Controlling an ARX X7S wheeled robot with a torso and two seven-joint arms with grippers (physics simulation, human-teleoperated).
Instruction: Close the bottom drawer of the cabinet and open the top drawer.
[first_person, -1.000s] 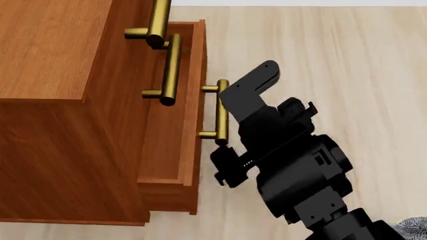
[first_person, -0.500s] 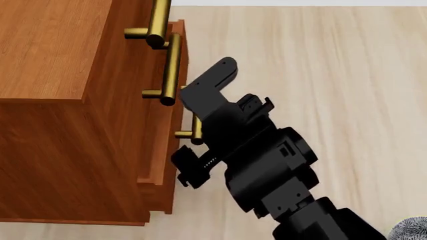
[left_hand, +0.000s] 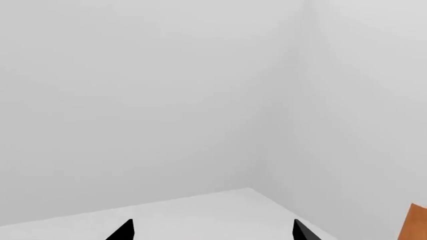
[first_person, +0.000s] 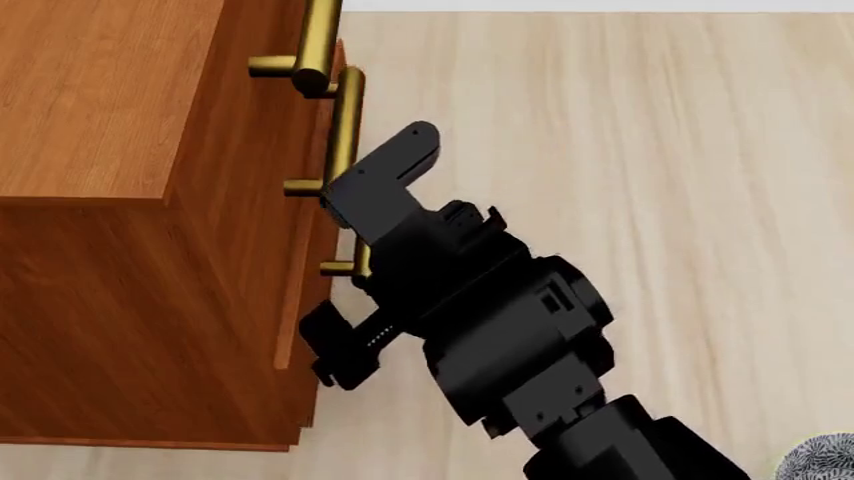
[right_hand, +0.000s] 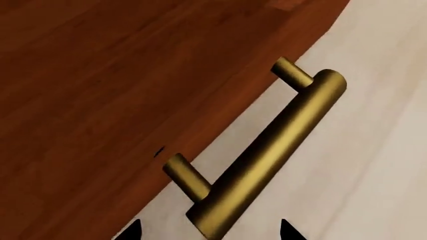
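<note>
Head view: right tool (first_person: 350, 268) is pressing at the bottom drawer (first_person: 302, 300), fingers spread, gripping nothing. Drawer's handle (right_hand: 267, 152) is lying between the tips in the right wrist view; contact cannot be judged. Drawer front is sitting nearly flush with the cabinet (first_person: 120, 130). Top drawer's handle (first_person: 315, 45) is sitting above the tool, drawer shut. Left tool (left_hand: 211, 231) is facing a blank wall, tips apart.

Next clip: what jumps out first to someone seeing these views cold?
The bulky black right gripper fills the head view's middle, pressed against the brass bar handle of the reddish-brown bottom drawer. That drawer sits nearly flush in the boxy wood-grain cabinet at left. The left wrist view shows mostly blank white walls.
</note>
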